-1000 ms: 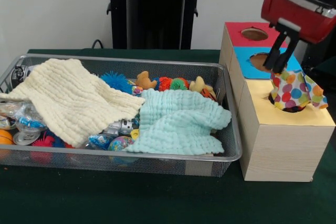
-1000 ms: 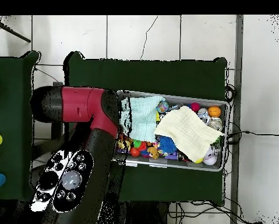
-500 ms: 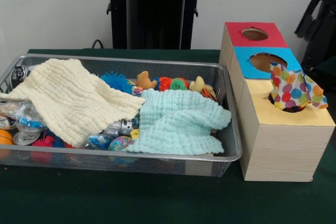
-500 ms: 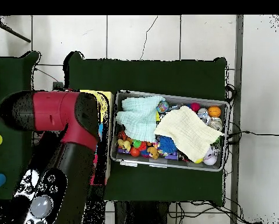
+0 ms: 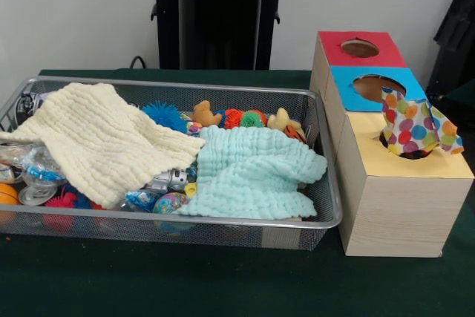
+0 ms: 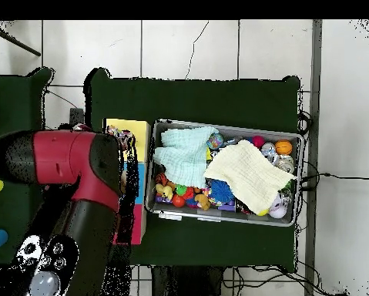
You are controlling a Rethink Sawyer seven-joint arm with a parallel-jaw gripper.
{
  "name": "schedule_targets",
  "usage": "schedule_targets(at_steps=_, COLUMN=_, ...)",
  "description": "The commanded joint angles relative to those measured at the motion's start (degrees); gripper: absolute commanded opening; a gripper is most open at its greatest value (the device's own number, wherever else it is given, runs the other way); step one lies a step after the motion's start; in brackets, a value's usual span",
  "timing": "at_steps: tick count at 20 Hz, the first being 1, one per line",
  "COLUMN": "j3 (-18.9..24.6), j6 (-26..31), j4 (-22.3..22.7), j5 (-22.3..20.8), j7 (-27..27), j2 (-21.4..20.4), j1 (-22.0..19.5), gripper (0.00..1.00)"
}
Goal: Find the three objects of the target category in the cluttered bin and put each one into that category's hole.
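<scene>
A polka-dot cloth [image 5: 417, 130] sticks half out of the round hole in the yellow top of the wooden box [image 5: 397, 206]. Nothing holds it. In the wire bin [image 5: 223, 222] a cream cloth [image 5: 104, 139] and a mint cloth [image 5: 252, 172] lie over the toys. My gripper [image 5: 450, 31] shows only as a dark shape at the right edge, high above the box. From overhead the red arm [image 6: 72, 162] covers part of the box, with the polka-dot cloth [image 6: 125, 139] peeking out beside it.
The box also has a blue top with a hole [image 5: 371, 85] and a red top with a hole [image 5: 360, 47]. Spiky balls, plush animals and clear capsules fill the bin under the cloths. A dark green cover [image 5: 223, 287] lies over the table.
The gripper left the polka-dot cloth at the yellow hole and rose up and to the right, almost out of the front view. The cloth stayed in the hole.
</scene>
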Motion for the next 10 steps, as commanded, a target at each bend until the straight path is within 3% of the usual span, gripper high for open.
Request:
schedule_targets(at_steps=1, j3=4.6, j6=-4.0, j4=9.6, j5=1.7, j7=15.9, j2=4.9, j1=0.0, gripper=0.00)
schedule_targets(at_steps=10, j3=4.7, j6=-7.4, j4=11.2, j5=4.0, j7=17.7, j2=7.0, j1=1.5, gripper=0.00)
